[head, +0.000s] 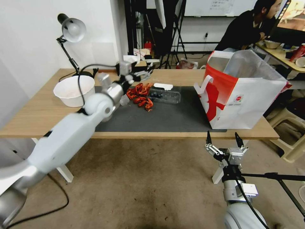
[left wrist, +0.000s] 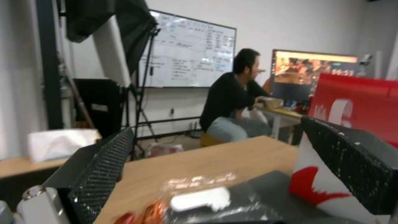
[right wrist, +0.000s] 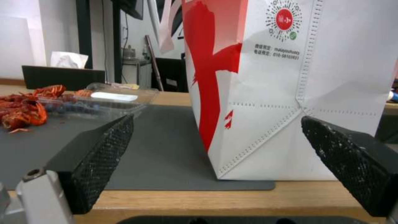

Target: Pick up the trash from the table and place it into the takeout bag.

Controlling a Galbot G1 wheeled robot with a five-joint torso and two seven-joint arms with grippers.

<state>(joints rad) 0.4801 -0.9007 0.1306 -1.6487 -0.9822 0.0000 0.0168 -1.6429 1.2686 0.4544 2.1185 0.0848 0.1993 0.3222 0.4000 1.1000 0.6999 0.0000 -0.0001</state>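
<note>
Right pincer [head: 223, 139] hangs nearest, below the desk's [head: 41, 111] near edge, jaws spread wide, empty. Left pincer [head: 135, 76] reaches over the mat's far left side, above the red shells [head: 139, 94], jaws also wide apart with nothing between them. Clear tray [head: 165, 94] lies just right of the shells; white bowl [head: 74, 90] sits left. Takeout bag [head: 241, 95] stands open, far right. Risk: loose shells could scatter when pinched, or drop during the long carry to the bag.
</note>
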